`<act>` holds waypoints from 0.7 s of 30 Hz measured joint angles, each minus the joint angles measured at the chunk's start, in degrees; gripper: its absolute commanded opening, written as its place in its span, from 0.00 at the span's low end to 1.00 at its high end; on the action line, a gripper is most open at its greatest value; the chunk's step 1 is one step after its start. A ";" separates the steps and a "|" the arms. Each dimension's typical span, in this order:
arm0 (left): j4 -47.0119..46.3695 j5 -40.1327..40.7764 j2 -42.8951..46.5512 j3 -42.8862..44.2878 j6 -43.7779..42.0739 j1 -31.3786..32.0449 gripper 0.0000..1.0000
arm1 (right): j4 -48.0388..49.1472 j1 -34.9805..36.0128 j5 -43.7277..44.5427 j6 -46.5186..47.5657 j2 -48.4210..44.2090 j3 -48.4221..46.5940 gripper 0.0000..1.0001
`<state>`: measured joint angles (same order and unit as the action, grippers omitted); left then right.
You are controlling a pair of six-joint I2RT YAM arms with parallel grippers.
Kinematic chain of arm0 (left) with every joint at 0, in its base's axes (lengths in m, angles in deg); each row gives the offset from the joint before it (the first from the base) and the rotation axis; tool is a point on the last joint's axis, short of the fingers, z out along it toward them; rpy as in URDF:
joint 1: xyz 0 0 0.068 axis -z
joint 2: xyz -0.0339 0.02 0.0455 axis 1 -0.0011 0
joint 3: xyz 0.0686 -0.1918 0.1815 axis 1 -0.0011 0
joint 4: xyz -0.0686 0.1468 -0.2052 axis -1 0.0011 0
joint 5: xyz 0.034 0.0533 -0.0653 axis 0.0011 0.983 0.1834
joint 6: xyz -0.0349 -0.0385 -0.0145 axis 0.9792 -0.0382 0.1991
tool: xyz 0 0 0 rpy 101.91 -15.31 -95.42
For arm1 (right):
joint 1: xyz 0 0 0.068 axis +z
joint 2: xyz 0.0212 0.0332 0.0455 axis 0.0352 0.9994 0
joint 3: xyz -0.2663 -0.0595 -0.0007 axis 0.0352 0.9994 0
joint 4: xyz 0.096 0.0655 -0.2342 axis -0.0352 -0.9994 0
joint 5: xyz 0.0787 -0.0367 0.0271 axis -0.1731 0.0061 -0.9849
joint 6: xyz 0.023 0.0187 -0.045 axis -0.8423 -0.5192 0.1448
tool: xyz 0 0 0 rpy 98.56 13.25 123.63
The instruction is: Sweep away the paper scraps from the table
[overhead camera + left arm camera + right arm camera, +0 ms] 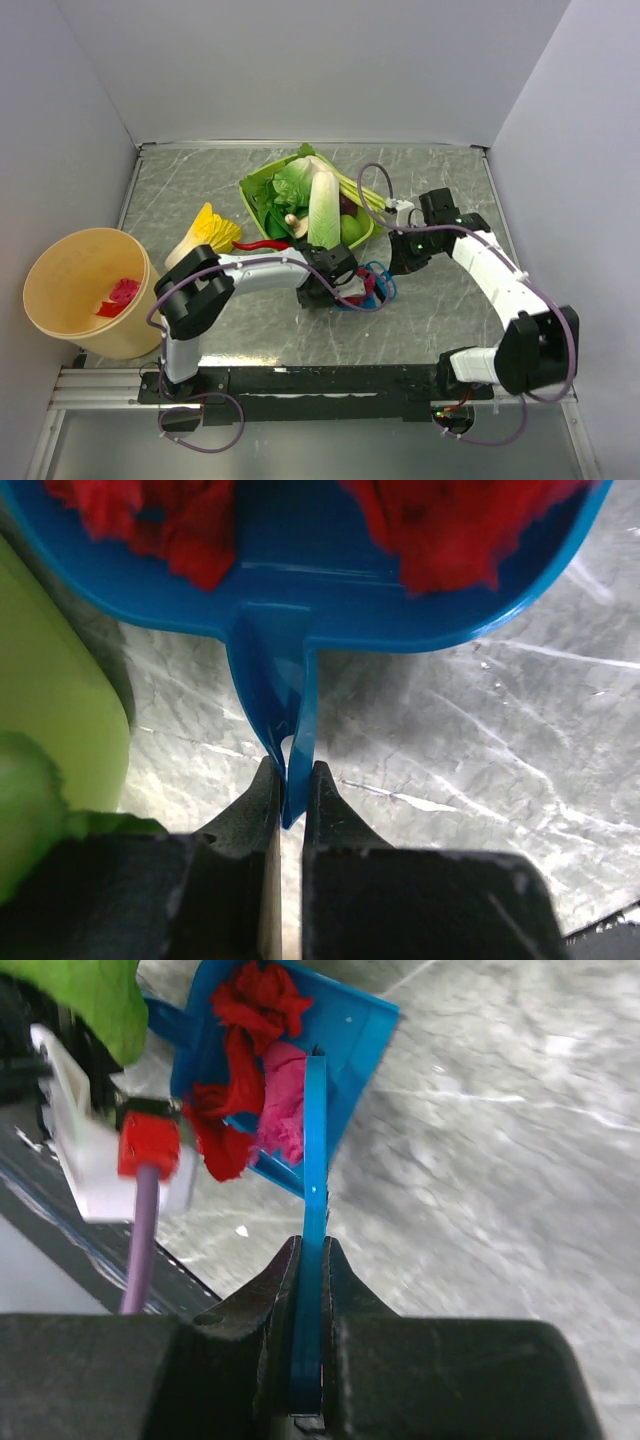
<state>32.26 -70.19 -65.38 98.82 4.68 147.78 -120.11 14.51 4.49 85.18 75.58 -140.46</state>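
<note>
**Loaded pan, before emptying.** The left hand (292, 780) is clenched on the handle of the blue dustpan (290, 540). The pan sits low over the worktop (450, 740), just beside the green vegetable tray (60, 710). The paper scraps (275, 1100), red and magenta-pink, are heaped inside the pan. A few more lie in the tan bucket (80, 290) at the far left. The right hand (312, 1260) grasps a thin blue sweeping tool (315, 1130), seen edge-on, whose far end reaches into the pan among the scraps.

The step in hand appears to be the end of a sweep, with the load ready to carry.

- The tool should lift up and clear rather than drag back, so that no tuft is pulled over the open lip.
- The pan should stay level, or tilted slightly toward its handle, during the carry to the bucket.
- The pan should be tipped only once its lip is over the bucket.
- The tray beside the pan leaves little room to swing.
</note>
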 measured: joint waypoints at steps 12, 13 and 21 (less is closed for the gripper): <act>-13.31 -5.46 7.23 -6.95 -4.39 0.02 0.01 | -8.70 -0.13 6.36 5.07 -14.78 -2.03 0.00; -14.01 -6.01 7.54 -6.97 -4.83 0.04 0.01 | -9.46 -0.22 6.49 5.14 -15.08 -2.47 0.00; -17.03 -9.44 7.85 -6.97 -7.45 0.13 0.01 | -11.41 -0.70 6.91 5.31 -19.39 -7.43 0.00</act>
<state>15.23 -79.64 -57.54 91.84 -2.78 147.91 -131.52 13.81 11.40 90.49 56.19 -147.89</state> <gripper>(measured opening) 0.070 0.136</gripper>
